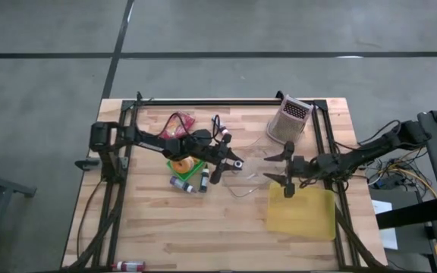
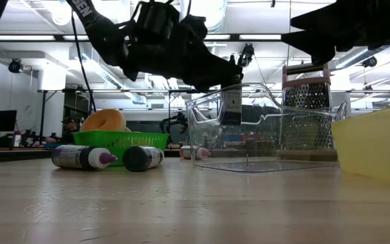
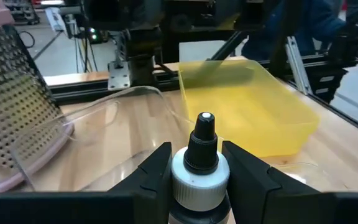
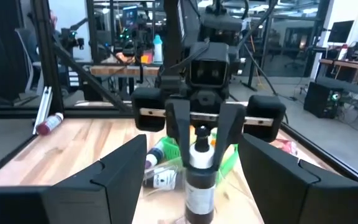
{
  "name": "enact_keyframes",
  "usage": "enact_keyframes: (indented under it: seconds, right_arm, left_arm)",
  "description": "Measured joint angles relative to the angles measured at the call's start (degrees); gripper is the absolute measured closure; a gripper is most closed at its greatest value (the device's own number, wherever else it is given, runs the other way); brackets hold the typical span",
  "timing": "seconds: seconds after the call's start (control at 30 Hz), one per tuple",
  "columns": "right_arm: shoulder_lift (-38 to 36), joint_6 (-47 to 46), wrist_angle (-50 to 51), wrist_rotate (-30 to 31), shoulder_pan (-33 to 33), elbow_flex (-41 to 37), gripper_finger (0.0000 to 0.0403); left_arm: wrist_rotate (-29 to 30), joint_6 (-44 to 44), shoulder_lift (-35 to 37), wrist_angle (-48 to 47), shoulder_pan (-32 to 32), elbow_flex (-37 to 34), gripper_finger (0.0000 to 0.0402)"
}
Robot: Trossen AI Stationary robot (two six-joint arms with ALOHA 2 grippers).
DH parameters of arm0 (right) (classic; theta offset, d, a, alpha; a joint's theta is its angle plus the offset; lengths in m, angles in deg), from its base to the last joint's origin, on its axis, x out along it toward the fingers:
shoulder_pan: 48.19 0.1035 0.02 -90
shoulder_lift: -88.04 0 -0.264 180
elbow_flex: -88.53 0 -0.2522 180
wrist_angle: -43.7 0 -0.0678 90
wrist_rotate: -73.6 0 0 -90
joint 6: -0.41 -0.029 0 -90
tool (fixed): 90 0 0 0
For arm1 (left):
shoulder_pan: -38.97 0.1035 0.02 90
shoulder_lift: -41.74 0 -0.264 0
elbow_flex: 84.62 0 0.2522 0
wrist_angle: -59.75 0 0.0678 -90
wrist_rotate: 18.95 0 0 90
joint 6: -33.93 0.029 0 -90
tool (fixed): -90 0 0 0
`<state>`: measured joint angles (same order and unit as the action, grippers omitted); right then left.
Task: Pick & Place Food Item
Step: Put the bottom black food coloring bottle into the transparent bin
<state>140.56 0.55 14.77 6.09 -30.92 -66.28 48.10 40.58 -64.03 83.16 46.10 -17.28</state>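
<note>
The left tool (image 1: 217,176) hangs above the middle of the wooden table (image 1: 165,227), its fingers (image 3: 257,177) clamped on a small bottle (image 3: 199,180) with a white collar and a black nozzle tip. The bottle stands upright in the grip and is lifted clear of the table, just above the near rim of a clear plastic container (image 1: 250,176). In the low view the bottle's body (image 2: 231,107) shows hanging beneath the dark arm, over that clear container (image 2: 249,132).

The right tool (image 1: 287,171) hovers just beside the clear container on its far side, facing the left tool, with its jaws spread wide and nothing between them. Its own view looks straight at the held bottle (image 4: 199,177), framed between its two dark fingers (image 4: 123,174).

A yellow bin (image 1: 302,214) sits on the table below the right tool. A metal box grater (image 1: 289,121) with a pink base stands behind it, toward the table's back edge. Under the left arm sits a green basket (image 2: 120,140) holding a doughnut (image 2: 103,120), and two more bottles (image 2: 83,157) lie on their sides in front of it. A red packet (image 1: 177,121) lies near the back left part of the table.
</note>
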Motion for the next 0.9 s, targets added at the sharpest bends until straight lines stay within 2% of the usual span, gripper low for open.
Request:
enact_keyframes:
  seconds: [0.53,0.9]
  right_arm:
    - [3.53,-0.09,0.56,-0.06,0.03,1.94,0.0156]
    - [3.58,-0.13,0.49,-0.11,0.03,1.69,0.0156]
  left_arm:
    - [1.68,-6.98,-9.46,11.16,0.17,0.06,0.0288]
    - [4.37,-7.39,-9.88,10.86,0.92,0.02,0.0288]
